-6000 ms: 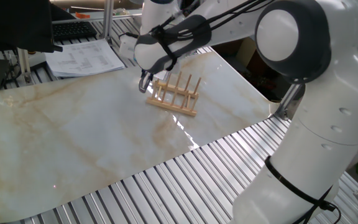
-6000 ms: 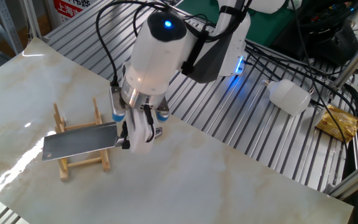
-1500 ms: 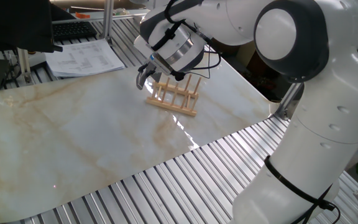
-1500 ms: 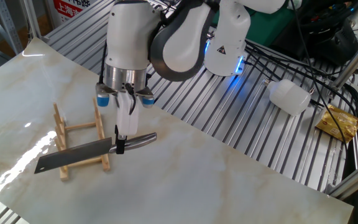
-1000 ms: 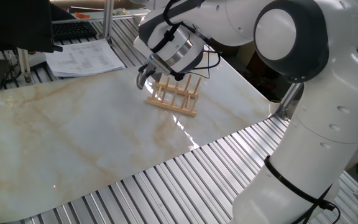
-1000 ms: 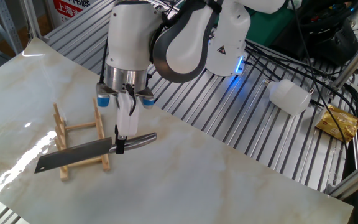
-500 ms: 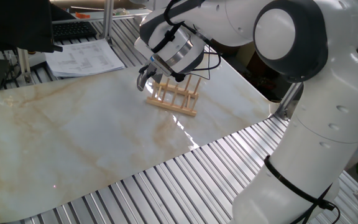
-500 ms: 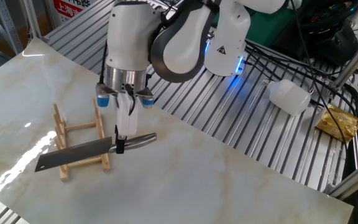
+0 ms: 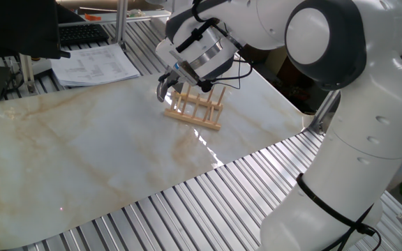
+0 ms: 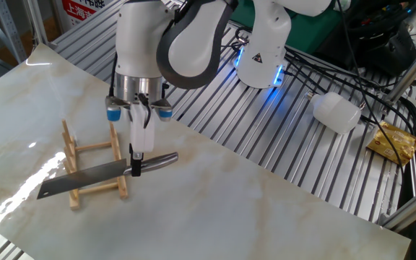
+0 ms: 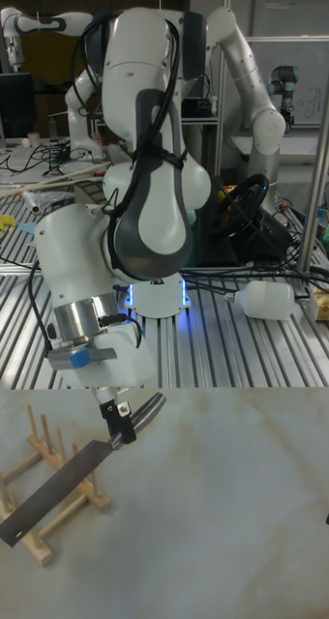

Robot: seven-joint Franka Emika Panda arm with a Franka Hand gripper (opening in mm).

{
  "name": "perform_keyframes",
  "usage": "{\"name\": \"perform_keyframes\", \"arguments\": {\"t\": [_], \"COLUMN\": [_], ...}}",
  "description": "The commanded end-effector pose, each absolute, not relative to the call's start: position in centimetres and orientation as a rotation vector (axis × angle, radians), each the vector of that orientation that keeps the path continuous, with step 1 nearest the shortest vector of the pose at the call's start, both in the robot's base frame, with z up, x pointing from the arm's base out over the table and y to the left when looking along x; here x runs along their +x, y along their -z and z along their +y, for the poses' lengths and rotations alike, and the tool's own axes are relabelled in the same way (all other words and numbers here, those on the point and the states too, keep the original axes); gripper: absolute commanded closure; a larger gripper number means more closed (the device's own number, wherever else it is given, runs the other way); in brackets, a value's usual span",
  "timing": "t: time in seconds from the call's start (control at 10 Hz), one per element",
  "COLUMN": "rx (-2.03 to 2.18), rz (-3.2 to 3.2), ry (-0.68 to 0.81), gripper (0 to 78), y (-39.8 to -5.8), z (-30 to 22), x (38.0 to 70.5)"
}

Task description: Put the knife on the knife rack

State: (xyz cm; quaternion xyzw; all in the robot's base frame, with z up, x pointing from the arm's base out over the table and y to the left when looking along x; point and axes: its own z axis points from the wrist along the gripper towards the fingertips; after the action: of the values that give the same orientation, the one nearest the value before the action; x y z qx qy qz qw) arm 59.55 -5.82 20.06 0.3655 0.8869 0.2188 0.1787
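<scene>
— Where is the knife (image 10: 85, 176) right now?

— In the other fixed view its grey blade lies slanting across the knife rack (image 10: 92, 165), low end at the left, past the rack's left edge, and rising to the right. The shiny handle sticks out to the right of the rack, over the marble tabletop (image 10: 215, 209). In the tall fixed view the knife (image 11: 63, 484) shows the same tilt, blade tip down at the left over the rack (image 11: 44, 484), handle up at the right.

— Is the blade resting on the rack?

— It crosses the wooden pegs and base, but whether it bears on them I cannot tell.

— And the gripper?

— The gripper (image 10: 135, 165) slants down at the rack's right end, its fingers narrowed onto the knife where blade meets handle. The tall fixed view shows the gripper (image 11: 116, 420) clamped at that same spot.

— What about the remaining camera?

— There the gripper (image 9: 166, 89) sits at the left end of the rack (image 9: 197, 108), on the far side of the table; the knife is hard to make out behind the fingers.

— Anything further right?

— A white plastic bottle (image 10: 336, 111) lies on the metal slats, well apart from the rack.
</scene>
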Motion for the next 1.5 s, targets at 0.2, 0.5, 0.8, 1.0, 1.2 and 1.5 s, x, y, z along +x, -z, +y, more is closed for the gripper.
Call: {"name": "perform_keyframes", "arguments": {"t": [0.2,0.5,0.8,1.0,1.2,1.5], "rx": [1.030,1.022,1.023,1.028,1.022,1.023], "rz": [2.491,2.497,2.496,2.496,2.494,2.476], "ry": [-0.642,-0.649,-0.658,-0.671,-0.694,-0.709], "gripper": [75.6,75.6,75.6,75.6,75.6,75.6], "y": [-19.84,-19.58,-19.37,-19.34,-19.30,-19.30], "z": [-5.47,-5.84,-6.16,-6.14,-6.22,-6.22], "x": [59.22,58.91,58.88,58.85,58.83,58.83]}}
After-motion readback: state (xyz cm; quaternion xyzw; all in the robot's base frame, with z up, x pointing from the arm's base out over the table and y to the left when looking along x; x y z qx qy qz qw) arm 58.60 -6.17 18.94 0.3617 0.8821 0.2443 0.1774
